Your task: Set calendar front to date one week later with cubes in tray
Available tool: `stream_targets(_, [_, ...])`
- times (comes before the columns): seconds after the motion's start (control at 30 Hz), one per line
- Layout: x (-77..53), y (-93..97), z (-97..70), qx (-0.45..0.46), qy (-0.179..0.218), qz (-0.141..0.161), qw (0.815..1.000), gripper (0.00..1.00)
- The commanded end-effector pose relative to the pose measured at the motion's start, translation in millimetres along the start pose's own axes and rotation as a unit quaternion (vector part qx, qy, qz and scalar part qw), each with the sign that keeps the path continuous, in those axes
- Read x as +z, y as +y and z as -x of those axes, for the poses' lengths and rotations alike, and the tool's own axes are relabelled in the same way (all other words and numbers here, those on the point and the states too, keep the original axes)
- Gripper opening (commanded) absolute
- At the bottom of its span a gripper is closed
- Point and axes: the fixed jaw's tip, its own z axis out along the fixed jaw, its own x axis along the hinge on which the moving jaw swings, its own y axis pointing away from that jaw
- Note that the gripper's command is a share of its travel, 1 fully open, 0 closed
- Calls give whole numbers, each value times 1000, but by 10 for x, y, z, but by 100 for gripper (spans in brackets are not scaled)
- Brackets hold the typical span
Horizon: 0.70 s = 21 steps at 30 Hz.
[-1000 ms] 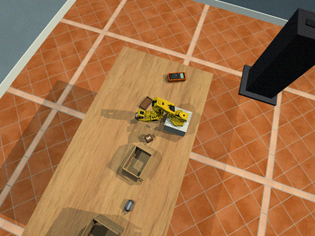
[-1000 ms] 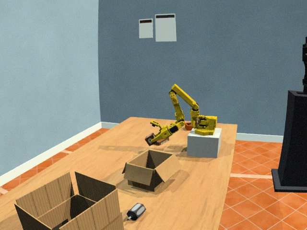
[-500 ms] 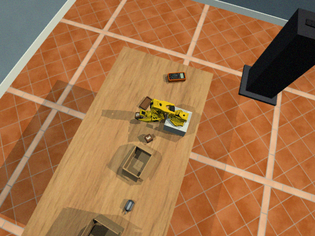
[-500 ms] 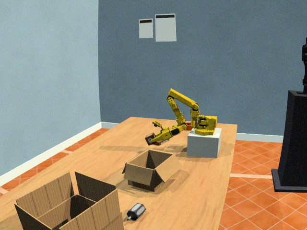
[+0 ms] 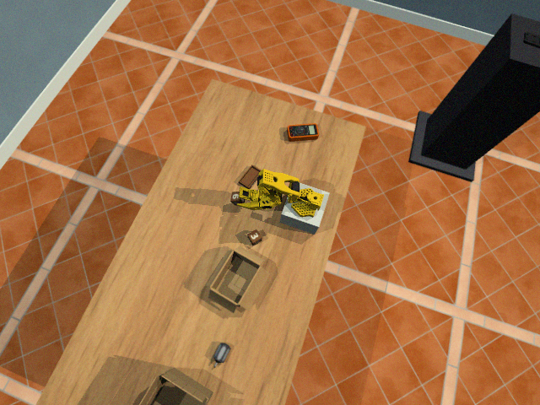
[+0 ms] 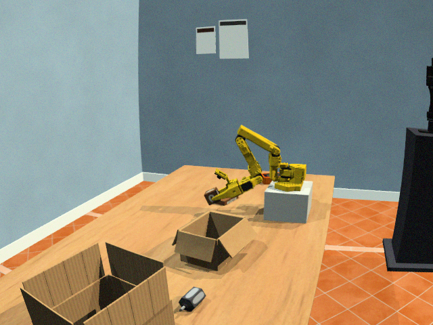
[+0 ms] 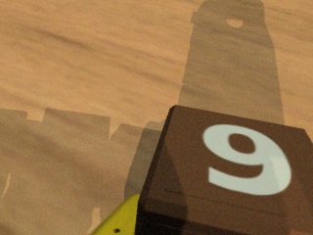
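My gripper [image 5: 239,199] is shut on a dark brown number cube [image 5: 234,197] and holds it a little above the table, left of the robot base. In the wrist view the cube [image 7: 220,176] fills the lower right and shows a white 9 on the face toward the camera. It also shows in the exterior view [image 6: 210,196]. A second brown cube [image 5: 255,236] lies loose on the table and shows a 3 on top. The brown calendar tray [image 5: 249,175] lies on the table just beyond the arm, and the arm partly hides it.
An open cardboard box [image 5: 234,278] stands in front of the loose cube. A larger box [image 6: 101,294] stands at the near table end, with a small grey device [image 5: 221,352] beside it. An orange multimeter [image 5: 302,131] lies at the far end. The robot stands on a grey block [image 6: 287,202].
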Motion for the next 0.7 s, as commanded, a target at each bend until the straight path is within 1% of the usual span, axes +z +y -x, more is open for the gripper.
stream_targets(0.0, [18,-31,39,-6,-14,-6,1000,0])
stream_targets(0.5, [19,-31,38,-6,-14,-6,1000,0])
stream_targets(0.67, [29,-32,16,-6,-12,-6,1000,0])
